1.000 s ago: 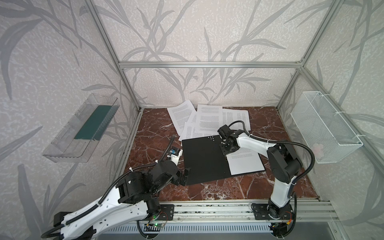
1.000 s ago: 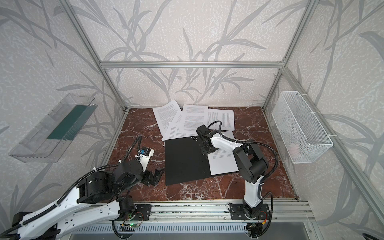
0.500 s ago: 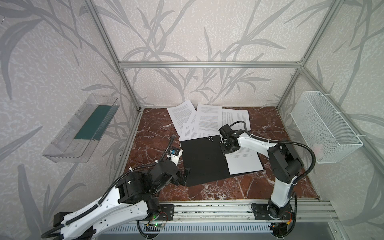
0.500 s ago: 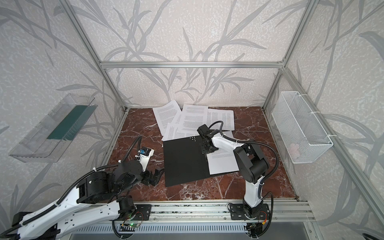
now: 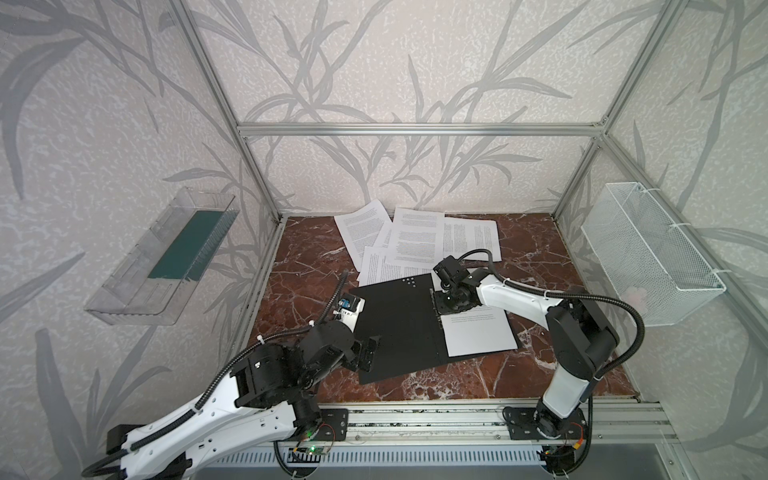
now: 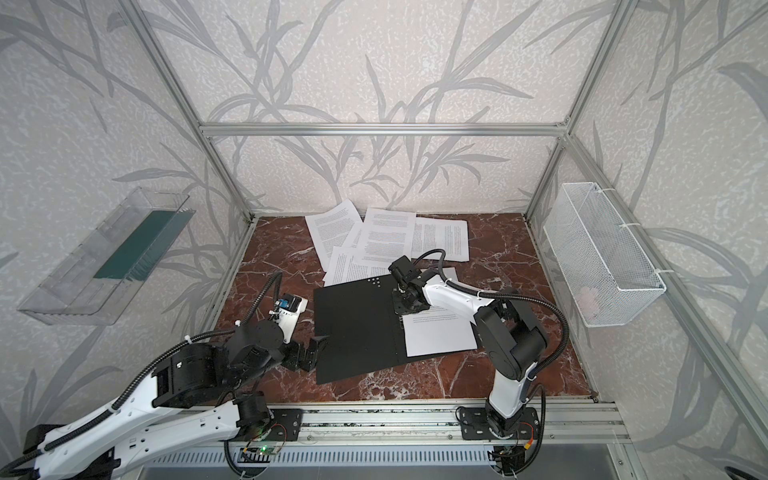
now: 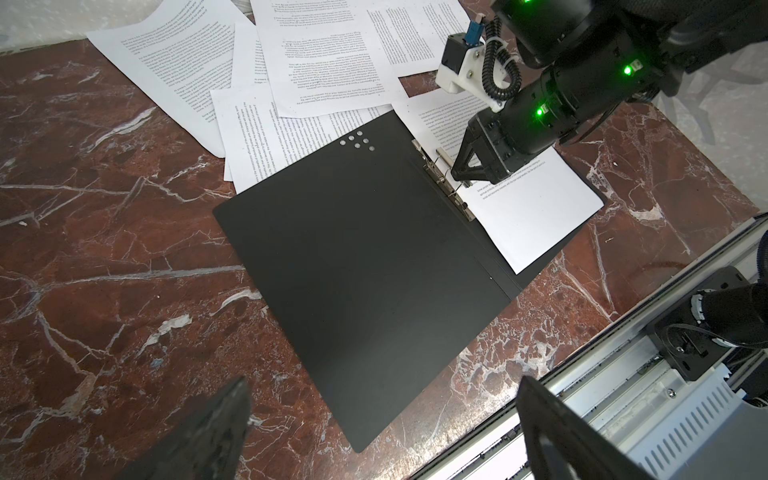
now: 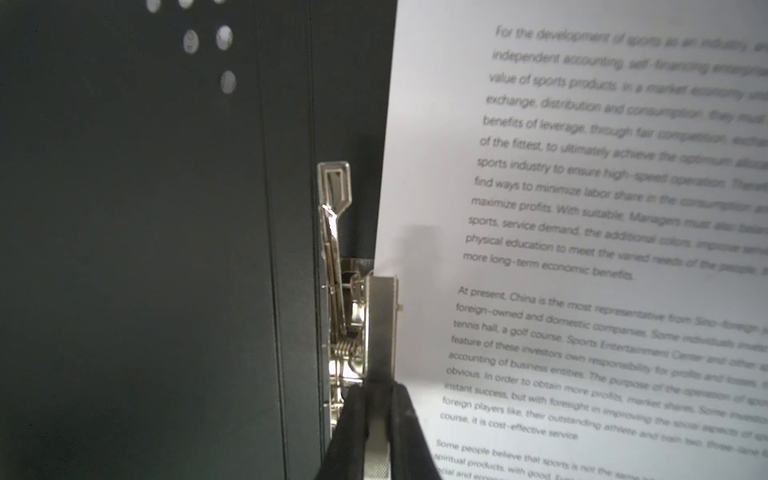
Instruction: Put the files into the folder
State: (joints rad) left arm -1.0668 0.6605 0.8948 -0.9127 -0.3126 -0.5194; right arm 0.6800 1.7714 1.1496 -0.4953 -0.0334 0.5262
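The folder (image 5: 395,328) (image 6: 353,332) lies open on the marble table, black inside up. One printed sheet (image 5: 478,332) (image 8: 582,208) rests on its right half. More of the files (image 5: 415,237) (image 6: 386,237) (image 7: 324,62) are fanned out behind it, some tucked under its far edge. My right gripper (image 5: 444,304) (image 6: 405,307) (image 8: 376,395) is at the spine, shut on the flat bar of the metal clip (image 8: 380,324) (image 7: 442,174). The left gripper (image 5: 368,353) (image 6: 309,353) (image 7: 382,390) hovers open by the folder's near left corner, holding nothing.
A clear plastic tray with a green base (image 5: 166,257) hangs on the left wall. A white wire basket (image 5: 648,253) hangs on the right wall. An aluminium rail (image 5: 457,419) runs along the table's front edge.
The right gripper has drawn its jaws in onto the clip's bar at the spine and shifted very slightly. The left arm has not moved, but the folder and the sheet on it have shifted slightly toward the front and left.
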